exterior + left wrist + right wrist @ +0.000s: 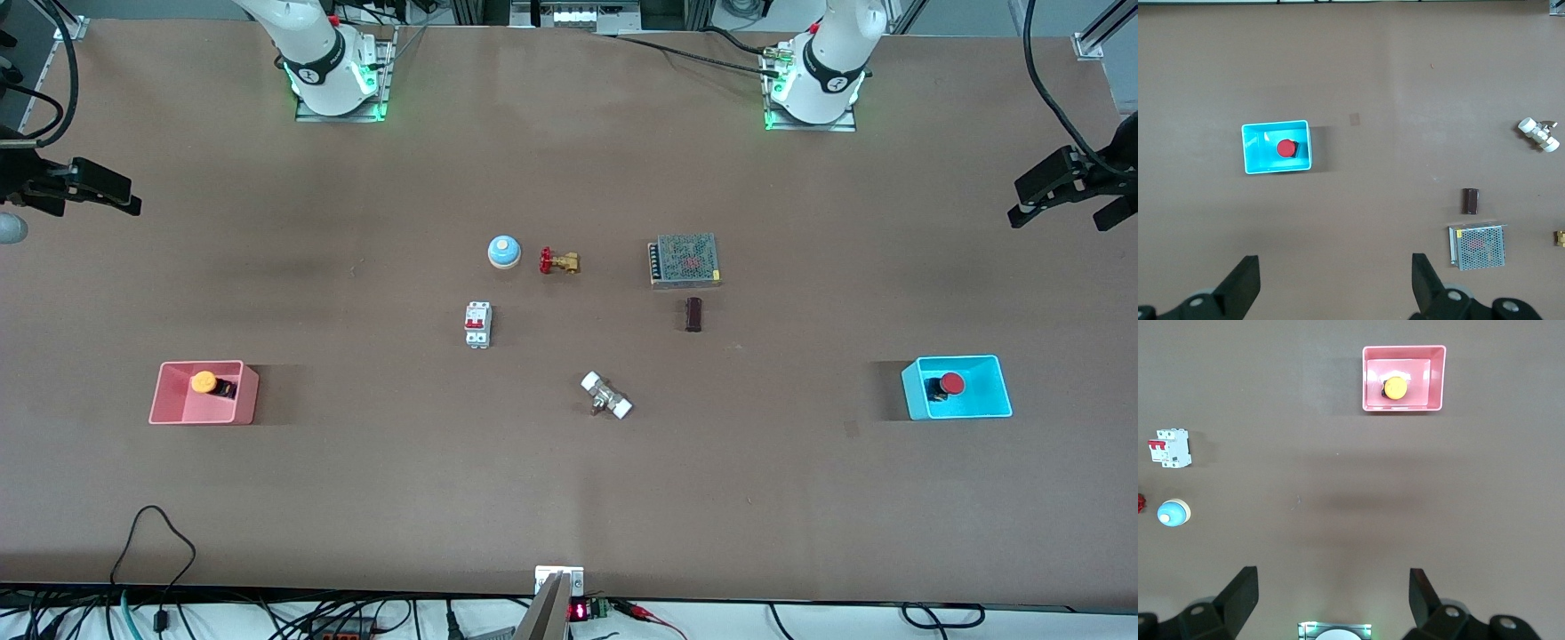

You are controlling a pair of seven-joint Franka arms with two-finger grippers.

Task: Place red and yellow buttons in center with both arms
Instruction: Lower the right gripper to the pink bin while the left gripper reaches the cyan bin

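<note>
The yellow button (204, 382) lies in the pink bin (169, 413) toward the right arm's end of the table; it also shows in the right wrist view (1395, 387). The red button (951, 384) lies in the cyan bin (1001, 378) toward the left arm's end; it also shows in the left wrist view (1285, 148). The left gripper (1333, 259) is open and empty, high over bare table near its base. The right gripper (1331, 571) is open and empty, high over bare table near its base. Both grippers show in the front view.
Around the table's middle (578, 338) lie a blue dome with cream top (503, 252), a brass valve with red handwheel (558, 261), a white breaker (478, 324), a mesh-topped metal box (684, 260), a dark block (693, 314) and a white-ended fitting (606, 396).
</note>
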